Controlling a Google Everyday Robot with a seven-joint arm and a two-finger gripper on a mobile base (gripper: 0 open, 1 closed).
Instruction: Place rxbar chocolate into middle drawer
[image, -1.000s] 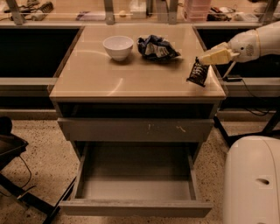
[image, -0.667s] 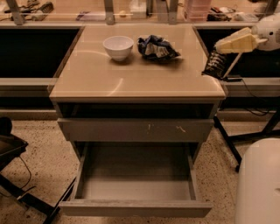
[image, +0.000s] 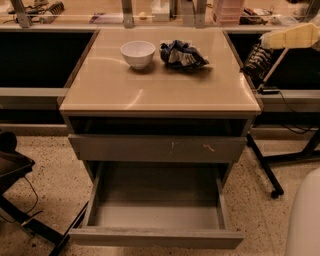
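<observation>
My gripper (image: 266, 43) is at the upper right, past the right edge of the table top (image: 150, 90). It is shut on the rxbar chocolate (image: 256, 61), a small black wrapper that hangs from the pale fingers (image: 292, 36) in the air beside the table. The middle drawer (image: 156, 238) is pulled open low at the front, with a plain front panel and an empty grey tray (image: 156, 202). The gripper is well above it and to its right.
A white bowl (image: 138, 53) and a crumpled blue-and-white snack bag (image: 182, 54) sit at the back of the table top. A shut grey drawer front with pale scratch marks (image: 158, 148) is above the open drawer. A black stand leg with a wheel (image: 267, 172) is on the floor to the right.
The gripper has carried the rxbar chocolate up and to the right, from over the table's right edge to beyond it.
</observation>
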